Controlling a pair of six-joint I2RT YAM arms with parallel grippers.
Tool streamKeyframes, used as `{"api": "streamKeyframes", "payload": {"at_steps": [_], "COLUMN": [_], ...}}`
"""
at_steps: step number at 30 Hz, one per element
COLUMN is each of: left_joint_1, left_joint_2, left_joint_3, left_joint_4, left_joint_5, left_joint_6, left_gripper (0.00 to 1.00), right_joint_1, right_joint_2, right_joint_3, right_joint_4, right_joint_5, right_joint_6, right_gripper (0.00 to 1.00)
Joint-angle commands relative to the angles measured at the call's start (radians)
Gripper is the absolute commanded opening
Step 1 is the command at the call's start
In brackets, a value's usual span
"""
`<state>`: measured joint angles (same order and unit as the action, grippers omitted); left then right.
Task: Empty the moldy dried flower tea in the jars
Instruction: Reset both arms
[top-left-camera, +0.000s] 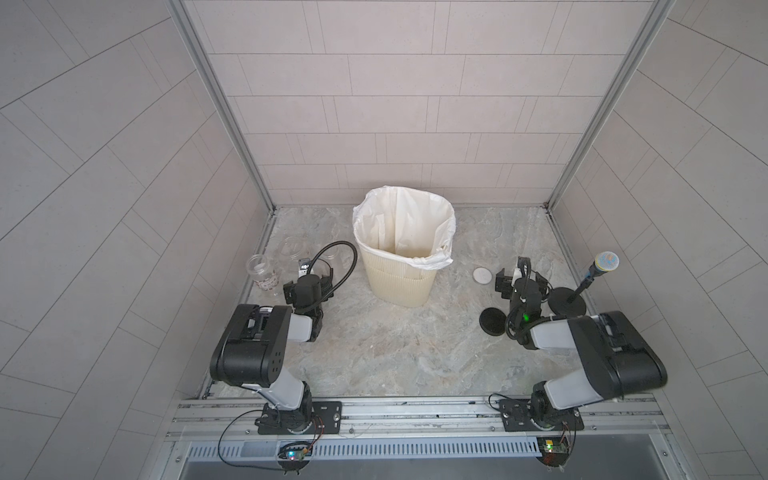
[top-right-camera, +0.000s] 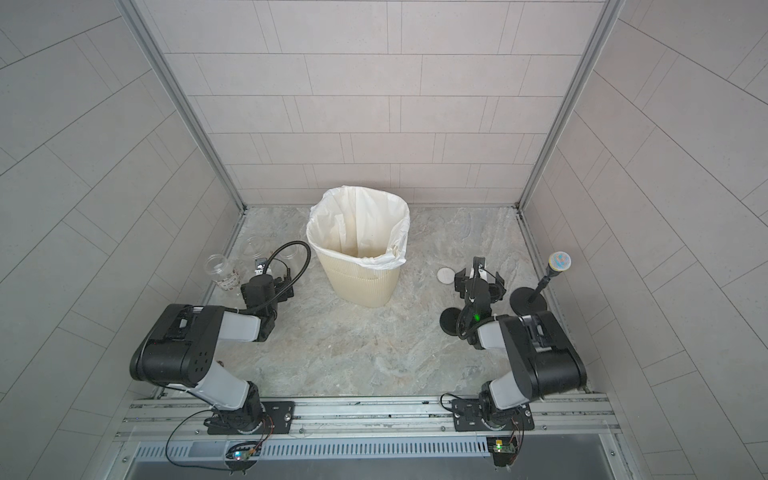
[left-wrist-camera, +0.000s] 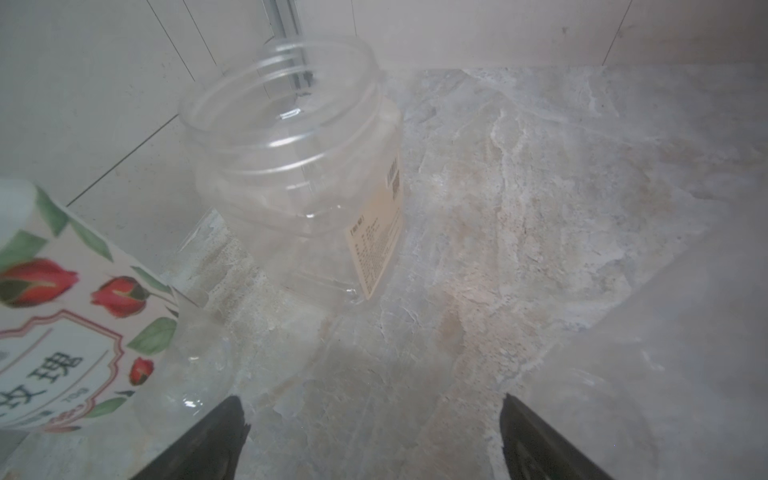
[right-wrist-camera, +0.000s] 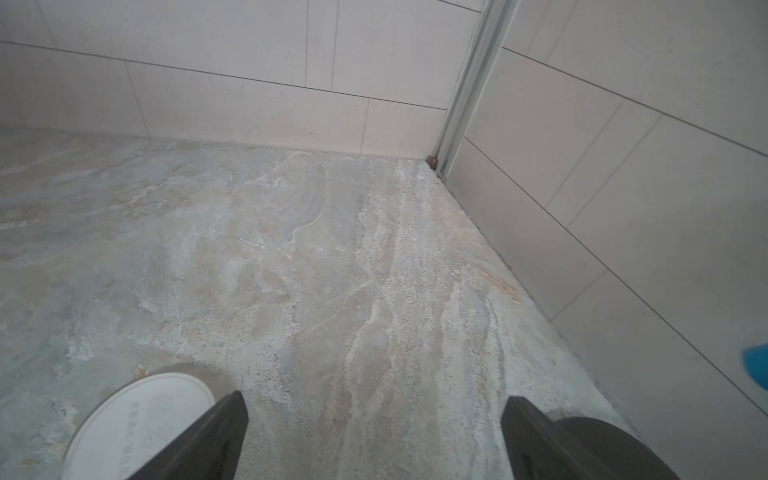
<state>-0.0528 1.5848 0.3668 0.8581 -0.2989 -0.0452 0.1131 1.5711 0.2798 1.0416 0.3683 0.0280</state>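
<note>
Three jars (top-left-camera: 262, 272) stand lidless and empty-looking near the bench's (top-left-camera: 395, 353) left edge, just by the wide-apart left jaws; right jaws, also apart, hang beside a white lid (top-left-camera: 482, 275)

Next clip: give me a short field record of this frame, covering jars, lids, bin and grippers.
labelled jar: upright, lidless, looks empty
squat jar: upright, lidless, looks empty
third jar: faint, beside the left gripper
bin: centre, white liner, contents unclear
white lid: lying flat beside the right gripper
black lid: lying flat, nearer the robot than the white lid
left gripper: open, holding nothing
right gripper: open, holding nothing
</note>
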Motion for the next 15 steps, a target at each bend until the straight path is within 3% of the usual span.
{"api": "streamKeyframes", "payload": {"at_steps": [1, 2, 4, 7, 10, 13, 15], "left_joint_1": [0.001, 0.001, -0.001, -0.002, 0.0, -0.002, -0.002], "left_joint_2": [-0.001, 0.0, -0.001, -0.004, -0.004, -0.004, -0.003], "left_joint_3": [0.019, 0.018, 0.017, 0.012, 0.009, 0.011, 0.011], "left_joint_4": [0.077, 0.078, 0.083, 0.088, 0.093, 0.092, 0.092], "left_joint_5": [-0.021, -0.023, -0.023, -0.023, -0.022, -0.022, -0.023], "left_joint_6": [-0.011, -0.009, -0.009, -0.007, -0.005, -0.005, -0.005], "left_gripper": [1.0, 1.0, 1.0, 1.0, 1.0, 1.0, 1.0], "right_joint_1": [-0.011, -0.041, -0.033, -0.03, -0.028, -0.027, -0.024], "right_joint_2": [-0.042, -0.044, 0.02, -0.028, 0.016, -0.003, 0.012], "right_joint_3": [0.058, 0.097, 0.05, 0.089, 0.056, 0.072, 0.057], "right_joint_4": [-0.084, -0.177, 0.018, -0.133, 0.011, -0.059, -0.006], "right_joint_5": [0.059, 0.039, 0.038, 0.006, 0.008, 0.008, -0.009], "right_joint_6": [0.027, 0.051, 0.025, 0.028, 0.011, 0.02, 0.002], "right_gripper": [1.0, 1.0, 1.0, 1.0, 1.0, 1.0, 1.0]}}
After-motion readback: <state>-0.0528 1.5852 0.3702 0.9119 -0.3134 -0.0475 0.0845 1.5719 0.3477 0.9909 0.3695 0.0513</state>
